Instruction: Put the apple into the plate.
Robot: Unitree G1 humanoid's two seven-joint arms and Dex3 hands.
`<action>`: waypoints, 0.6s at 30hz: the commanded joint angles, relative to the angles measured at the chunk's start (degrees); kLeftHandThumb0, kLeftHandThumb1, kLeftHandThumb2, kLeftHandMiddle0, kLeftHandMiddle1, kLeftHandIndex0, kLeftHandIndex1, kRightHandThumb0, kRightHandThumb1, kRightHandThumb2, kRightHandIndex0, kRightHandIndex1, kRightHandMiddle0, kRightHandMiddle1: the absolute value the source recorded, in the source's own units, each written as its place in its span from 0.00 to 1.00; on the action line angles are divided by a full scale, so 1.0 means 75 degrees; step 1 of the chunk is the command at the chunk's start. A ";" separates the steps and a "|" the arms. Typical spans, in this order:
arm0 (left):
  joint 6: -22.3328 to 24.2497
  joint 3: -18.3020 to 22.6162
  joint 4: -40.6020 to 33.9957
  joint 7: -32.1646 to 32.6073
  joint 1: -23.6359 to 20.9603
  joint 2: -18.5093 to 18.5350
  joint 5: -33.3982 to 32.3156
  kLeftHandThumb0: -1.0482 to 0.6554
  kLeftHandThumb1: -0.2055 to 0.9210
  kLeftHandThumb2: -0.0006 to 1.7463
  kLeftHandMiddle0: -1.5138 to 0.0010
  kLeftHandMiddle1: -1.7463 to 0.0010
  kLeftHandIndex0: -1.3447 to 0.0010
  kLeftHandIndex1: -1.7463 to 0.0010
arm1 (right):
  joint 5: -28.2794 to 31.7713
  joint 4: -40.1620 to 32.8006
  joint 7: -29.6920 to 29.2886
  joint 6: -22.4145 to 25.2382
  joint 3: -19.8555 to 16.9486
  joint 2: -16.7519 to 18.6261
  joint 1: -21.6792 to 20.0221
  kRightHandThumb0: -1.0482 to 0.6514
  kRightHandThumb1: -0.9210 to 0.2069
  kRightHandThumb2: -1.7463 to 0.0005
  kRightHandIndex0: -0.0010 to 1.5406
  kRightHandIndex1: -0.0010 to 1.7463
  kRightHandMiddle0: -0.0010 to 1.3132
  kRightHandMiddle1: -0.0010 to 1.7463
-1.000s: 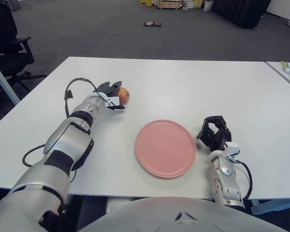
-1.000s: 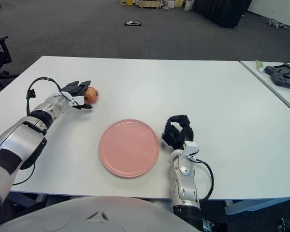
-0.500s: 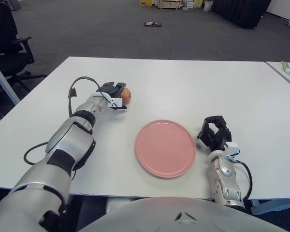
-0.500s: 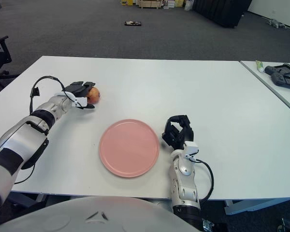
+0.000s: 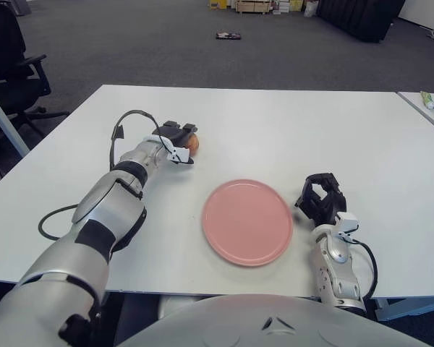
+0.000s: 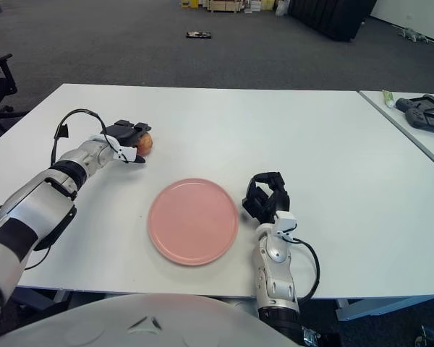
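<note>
Reddish-yellow apple (image 5: pixel 193 143) sits at the left robot hand (image 5: pixel 175 139)'s closing fingers.

The left arm reaches forward and slightly inward, its left hand (image 5: pixel 175 140) with dark fingers still mostly open and closing, while the right hand (image 5: pixel 320 199) shows low on the right, fingers curled and holding nothing, forearm upright.
</note>
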 commanded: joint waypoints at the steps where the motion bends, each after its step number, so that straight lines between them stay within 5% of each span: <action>1: 0.0062 -0.0148 0.0061 -0.0149 -0.0260 -0.0042 0.0157 0.10 0.90 0.22 1.00 0.60 1.00 0.58 | 0.0068 0.0182 -0.0060 0.0064 -0.0048 0.0317 0.0125 0.38 0.33 0.41 0.64 1.00 0.33 1.00; 10: 0.0042 -0.0270 0.0108 -0.0201 -0.0263 -0.0039 0.0238 0.16 0.75 0.35 0.98 0.44 1.00 0.51 | 0.0312 0.0223 -0.0013 -0.0017 -0.0141 0.0367 0.0137 0.38 0.33 0.41 0.63 1.00 0.33 1.00; 13: 0.0048 -0.0247 0.0114 -0.0223 -0.0261 -0.0038 0.0200 0.17 0.68 0.41 0.95 0.33 1.00 0.29 | 0.0302 0.0237 -0.0018 -0.0051 -0.0117 0.0329 0.0144 0.38 0.33 0.41 0.63 1.00 0.33 1.00; 18: 0.0010 -0.0112 0.0121 -0.0239 -0.0201 -0.0006 0.0057 0.22 0.60 0.49 0.89 0.20 0.97 0.07 | 0.0265 0.0257 -0.0013 -0.0066 -0.0102 0.0293 0.0139 0.38 0.33 0.41 0.63 1.00 0.33 1.00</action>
